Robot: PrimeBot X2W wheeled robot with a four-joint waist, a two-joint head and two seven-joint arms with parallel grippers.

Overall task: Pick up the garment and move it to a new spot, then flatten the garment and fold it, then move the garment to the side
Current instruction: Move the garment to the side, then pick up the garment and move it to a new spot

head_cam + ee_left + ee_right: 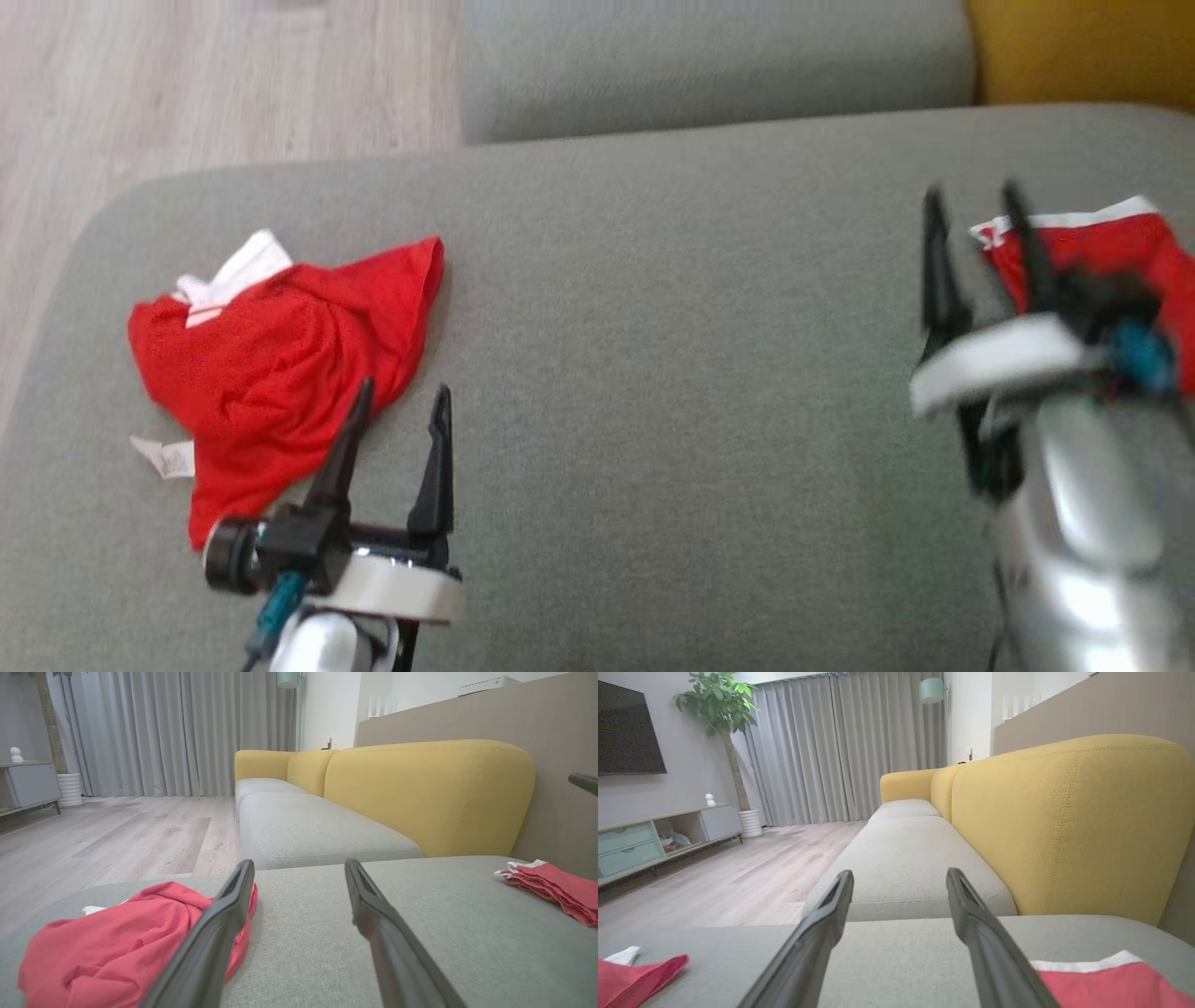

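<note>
Your left gripper (pixel 403 387) sat lower left, fingers apart, by the crumpled garment (pixel 280 364). Your right gripper (pixel 973 193), fingers also apart, hung at the folded garment (pixel 1111 252), far right.

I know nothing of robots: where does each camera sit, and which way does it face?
Head view: on the head, looking down at the grey fabric sofa seat; left gripper and right gripper show.
Left wrist view: on the left wrist, facing along the seat past the crumpled red garment; its two fingers show.
Right wrist view: likewise, from the right wrist.
Shared by both wrists: yellow sofa backrest.
</note>
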